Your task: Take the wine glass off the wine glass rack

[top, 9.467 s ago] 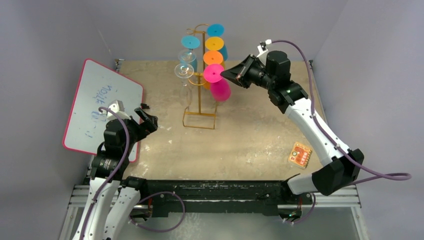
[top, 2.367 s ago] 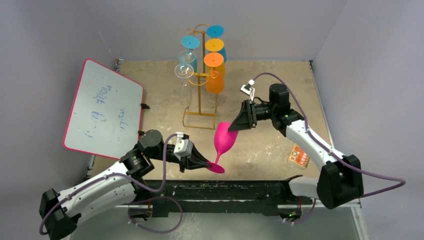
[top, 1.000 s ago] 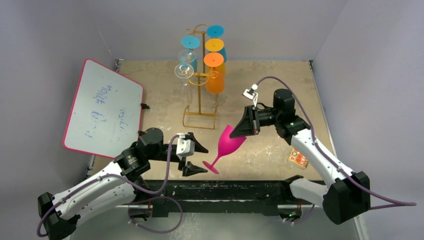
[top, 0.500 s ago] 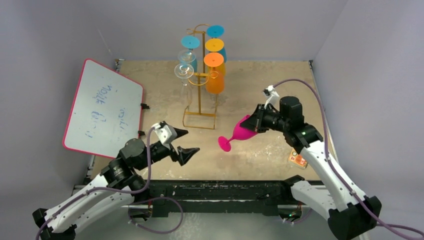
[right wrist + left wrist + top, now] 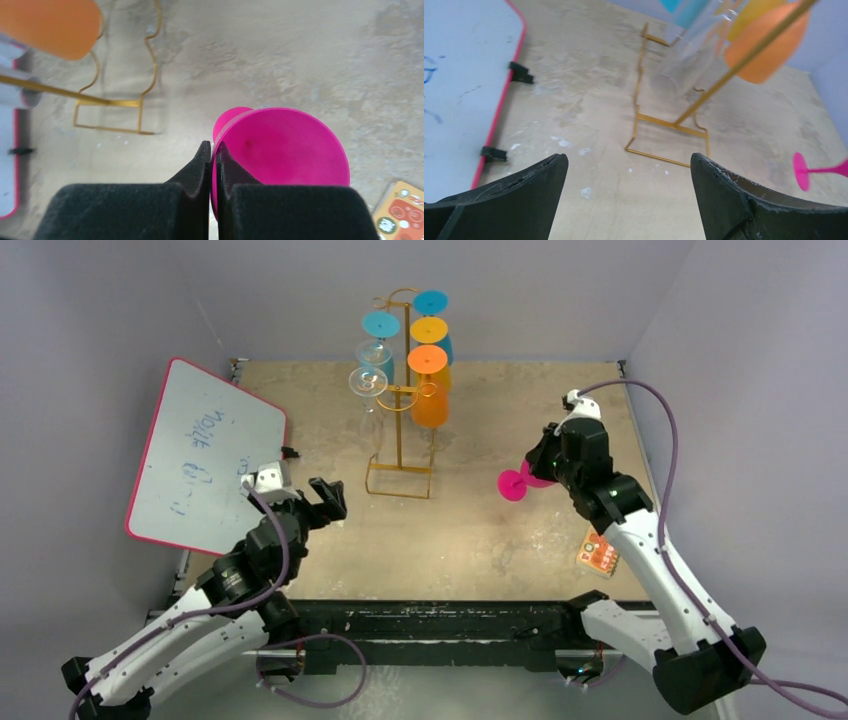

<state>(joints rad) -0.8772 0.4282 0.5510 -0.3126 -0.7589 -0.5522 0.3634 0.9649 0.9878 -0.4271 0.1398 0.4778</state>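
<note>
The right gripper is pinching the rim of the pink wine glass. In the right wrist view its two fingers are squeezing tight on the thin pink edge, one inside the cup and one outside. The right gripper is holding nothing else.

The pink wine glass is hanging in the air over the table. It is lying on its side, with its round foot pointing left toward the rack. It is off the rack and well apart from it, on the right side. In the left wrist view only the foot and a bit of the stem are peeking in at the right edge.

The left gripper is sitting wide open and is holding nothing. It is hovering near the whiteboard, left of the rack. Through its spread fingers the gold wire bottom of the rack is showing.

An orange glass, a yellow glass, two blue glasses and clear glasses are hanging upside down on the rack. A small orange card is lying on the table near the right arm.
</note>
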